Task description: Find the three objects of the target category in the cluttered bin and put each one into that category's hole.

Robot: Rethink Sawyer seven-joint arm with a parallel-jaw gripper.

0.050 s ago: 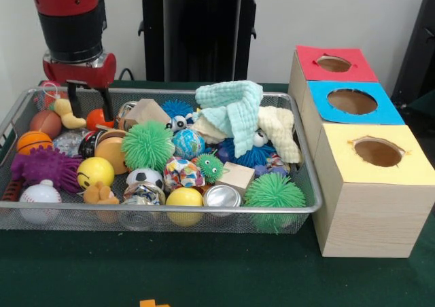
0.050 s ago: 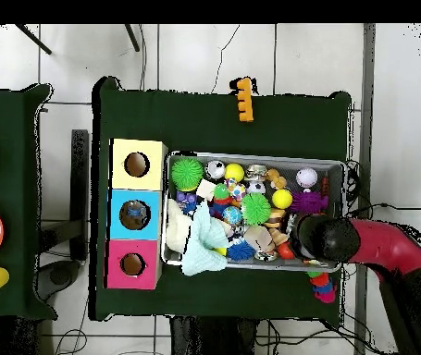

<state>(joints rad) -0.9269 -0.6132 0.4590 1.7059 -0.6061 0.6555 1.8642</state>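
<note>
Hovering over the left end of the wire bin (image 1: pixel 309 205) in the front view, the Sawyer arm's gripper (image 1: pixel 88 110) points straight down with its two dark fingers (image 1: pixel 105 104) standing apart and nothing visibly between them. The tips hang among the toys at the bin's far left corner, just beside an orange ball (image 1: pixel 96 117) and a yellow duck-like toy (image 1: pixel 66 113). The bin is crowded: a green spiky ball (image 1: pixel 147 145) sits near the middle, a yellow smiley ball (image 1: pixel 95 172) and a purple spiky toy (image 1: pixel 46 167) lie toward the left, a white baseball (image 1: pixel 39 197) rests in the near left corner, and a mint-green cloth (image 1: pixel 234 110) is heaped at the far right. Beside the bin stands a wooden box with three holes, topped in turn by red (image 1: pixel 334 64), blue (image 1: pixel 352 102) and yellow (image 1: pixel 377 152) panels. From overhead, the arm's black wrist (image 2: pixel 325 238) covers the bin's corner nearest the robot.
</note>
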